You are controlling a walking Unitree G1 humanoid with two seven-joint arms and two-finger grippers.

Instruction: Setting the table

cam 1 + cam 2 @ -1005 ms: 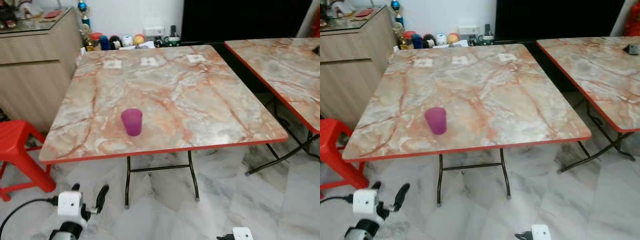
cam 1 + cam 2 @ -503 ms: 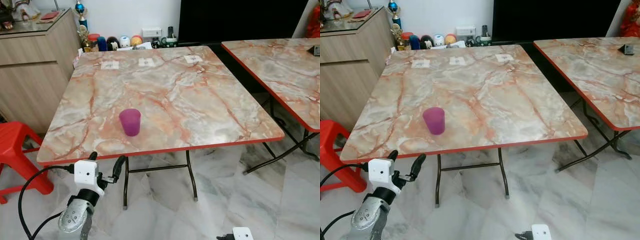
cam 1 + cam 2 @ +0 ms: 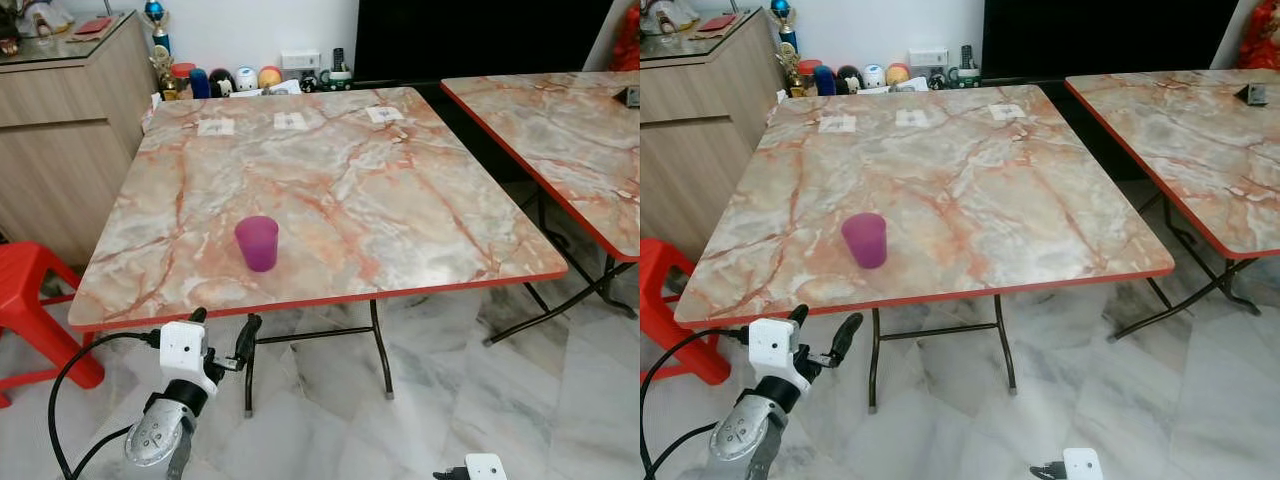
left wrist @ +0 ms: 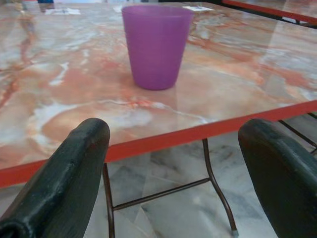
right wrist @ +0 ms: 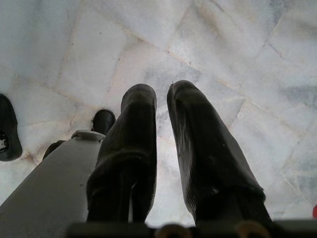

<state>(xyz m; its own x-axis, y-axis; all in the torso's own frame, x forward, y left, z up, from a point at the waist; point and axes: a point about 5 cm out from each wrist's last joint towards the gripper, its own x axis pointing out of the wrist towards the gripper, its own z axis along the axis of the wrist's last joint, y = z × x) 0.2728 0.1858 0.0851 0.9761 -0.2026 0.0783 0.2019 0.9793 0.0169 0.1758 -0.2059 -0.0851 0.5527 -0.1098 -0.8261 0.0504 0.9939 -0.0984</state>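
While the purple cup (image 3: pixel 257 242) stands upright on the marble-patterned table (image 3: pixel 420 200), near its front edge and toward seven o'clock of the tabletop, the left tool (image 3: pixel 221 340) is raised just above the level of that red edge with its two black fingers spread and nothing between them. By my reading, the step in hand is the approach to the cup, with no grasp made yet. The next move calls for carrying the tool forward toward twelve o'clock until the fingers stand on either side of the cup, then closing on its wall without tipping it.

The left wrist view gives what the head views do not: the cup sits dead ahead between the spread fingertips (image 4: pixel 74 163), well back from the edge, and the tool's line of sight is nearly level with the tabletop. The head views alone give the surroundings: a red stool (image 3: pixel 30 300) at nine o'clock, a second table (image 3: pixel 560 130) at two o'clock, and small paper tags (image 3: pixel 290 121) along the far side.

The right tool (image 5: pixel 161 124) hangs idle over the marble floor (image 5: pixel 237 64), fingers nearly pressed together and holding nothing.
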